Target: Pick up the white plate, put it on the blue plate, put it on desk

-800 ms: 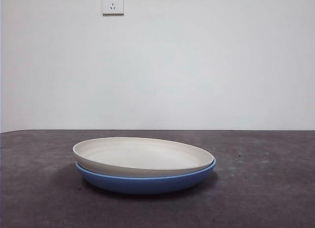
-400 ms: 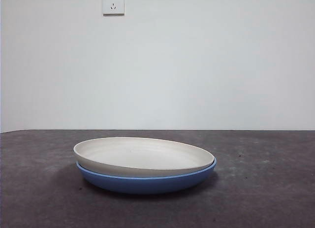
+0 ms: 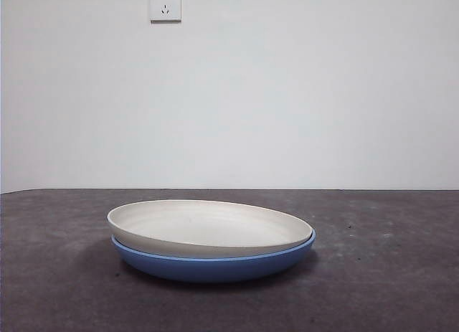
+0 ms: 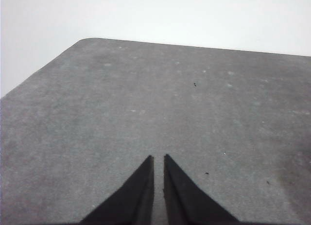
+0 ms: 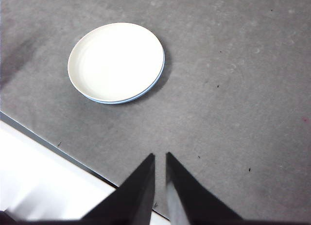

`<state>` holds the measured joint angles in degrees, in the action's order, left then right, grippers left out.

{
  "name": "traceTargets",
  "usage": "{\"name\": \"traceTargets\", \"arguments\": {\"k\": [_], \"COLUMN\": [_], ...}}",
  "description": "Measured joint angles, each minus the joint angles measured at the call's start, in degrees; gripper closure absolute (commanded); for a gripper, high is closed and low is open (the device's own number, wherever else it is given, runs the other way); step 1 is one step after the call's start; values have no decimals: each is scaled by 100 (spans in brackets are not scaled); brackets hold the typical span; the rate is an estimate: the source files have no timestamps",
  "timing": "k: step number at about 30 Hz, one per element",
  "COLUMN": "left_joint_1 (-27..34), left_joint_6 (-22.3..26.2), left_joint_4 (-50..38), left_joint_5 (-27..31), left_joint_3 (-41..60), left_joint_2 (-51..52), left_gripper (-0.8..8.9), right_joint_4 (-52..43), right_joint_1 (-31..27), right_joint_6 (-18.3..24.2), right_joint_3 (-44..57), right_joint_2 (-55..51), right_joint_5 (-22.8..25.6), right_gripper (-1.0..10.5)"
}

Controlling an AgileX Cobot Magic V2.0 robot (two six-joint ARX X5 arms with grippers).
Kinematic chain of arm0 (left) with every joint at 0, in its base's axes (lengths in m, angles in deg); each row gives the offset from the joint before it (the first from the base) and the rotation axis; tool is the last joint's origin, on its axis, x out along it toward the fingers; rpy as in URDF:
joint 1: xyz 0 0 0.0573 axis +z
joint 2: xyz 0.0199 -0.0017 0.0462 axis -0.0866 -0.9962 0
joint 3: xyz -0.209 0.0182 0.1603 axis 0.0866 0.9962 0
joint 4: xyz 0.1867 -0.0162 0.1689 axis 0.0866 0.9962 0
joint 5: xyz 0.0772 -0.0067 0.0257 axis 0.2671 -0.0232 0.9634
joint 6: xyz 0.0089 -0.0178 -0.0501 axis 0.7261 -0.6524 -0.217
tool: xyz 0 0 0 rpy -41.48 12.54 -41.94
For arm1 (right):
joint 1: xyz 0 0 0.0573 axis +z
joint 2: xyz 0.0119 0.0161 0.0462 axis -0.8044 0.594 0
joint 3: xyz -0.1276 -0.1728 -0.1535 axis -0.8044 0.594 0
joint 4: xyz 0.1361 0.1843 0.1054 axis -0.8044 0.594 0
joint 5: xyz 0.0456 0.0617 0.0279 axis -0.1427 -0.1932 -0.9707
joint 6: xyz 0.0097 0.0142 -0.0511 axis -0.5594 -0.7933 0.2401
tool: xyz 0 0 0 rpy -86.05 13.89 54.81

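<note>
The white plate (image 3: 208,226) sits inside the blue plate (image 3: 215,264), a little off to one side, so a thin blue edge peeks out. Both plates rest flat on the desk (image 3: 387,289), out in the open part of it and well away from its edges in the front view.

The right gripper (image 5: 160,159) hangs high above the desk, near one desk edge, with its two black jaws pressed almost together and nothing between them. From there the stacked plates lie ahead of it and off to one side, well apart from it. The left gripper (image 4: 158,162) has its jaws nearly together too and holds nothing. It sees only bare desk and a rounded desk corner, no plates at all.

So the right arm looks like the nearer one. The stacking part seems done. If the white plate must go down on the desk next, the right gripper would have to open, reach forward and down, and grab the plate's rim.
</note>
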<state>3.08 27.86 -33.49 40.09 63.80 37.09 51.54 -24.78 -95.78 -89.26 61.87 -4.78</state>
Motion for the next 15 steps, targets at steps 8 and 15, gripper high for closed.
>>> {"name": "traceTargets", "arguments": {"k": [8, 15], "left_joint_1": [0, 0], "left_joint_6": [0, 0], "left_joint_4": [0, 0], "left_joint_5": [2, 2], "left_joint_3": [0, 0], "left_joint_2": [0, 0], "left_gripper": [780, 780], "right_joint_4": [-538, -3471], "right_joint_1": [-557, -1856], "right_joint_6": [118, 343], "right_joint_3": [376, 2463], "right_joint_2": [-348, -1250], "right_joint_5": [2, 0], "right_gripper": [913, 913]}}
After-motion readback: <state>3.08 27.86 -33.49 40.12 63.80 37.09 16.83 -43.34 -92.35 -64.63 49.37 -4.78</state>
